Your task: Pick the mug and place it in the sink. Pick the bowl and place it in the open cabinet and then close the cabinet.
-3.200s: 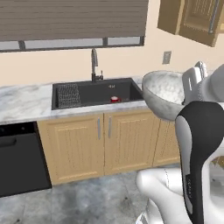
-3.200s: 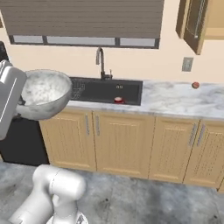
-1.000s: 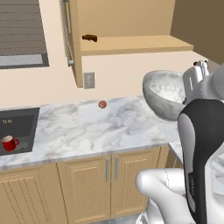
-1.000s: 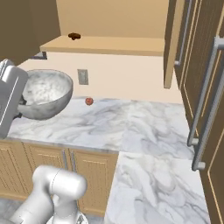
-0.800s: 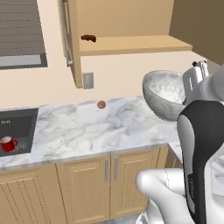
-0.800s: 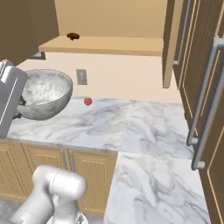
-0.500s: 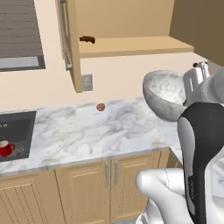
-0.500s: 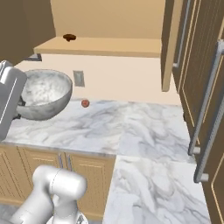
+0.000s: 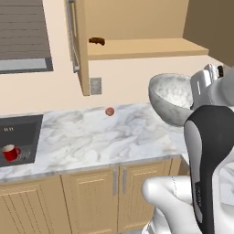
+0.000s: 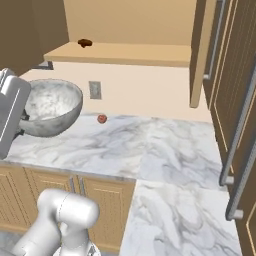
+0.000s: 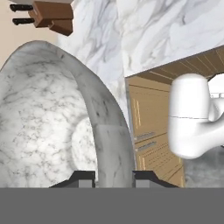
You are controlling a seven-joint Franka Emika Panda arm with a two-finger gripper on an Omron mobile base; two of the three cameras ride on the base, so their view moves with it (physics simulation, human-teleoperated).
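Bowl is up in the air right now, pinched by its rim: in the hand view the gripper has 1 fingertip inside the wall and 1 outside, clamped on the marbled edge. So that's a rim grip on a big, deep, heavy-looking thing, and I'd call that the main worry. All the weight hangs off to 1 side of the fingers, so a quick swing or tilt could let it pivot or slide out and drop onto the marble counter.

Next worry is the cabinet. It's open, the wooden shelf sits above and behind where the bowl hangs, and the opening between the shelf and the top doesn't look generous for a bowl this size. If it goes in low it clips the shelf's front edge; if it swings wide it can hit the open door on the right or the door with the silver handle on the left.

There's also a small dark brown object already on the shelf near its left end, so setting down there could knock it or leave the bowl rocking. And if the bowl sticks out past the shelf lip, the doors won't shut.

Mug is already sitting in the sink at far left, well away from all this. The little reddish ball is on the counter by the wall, and it could get bumped if the arm dips.
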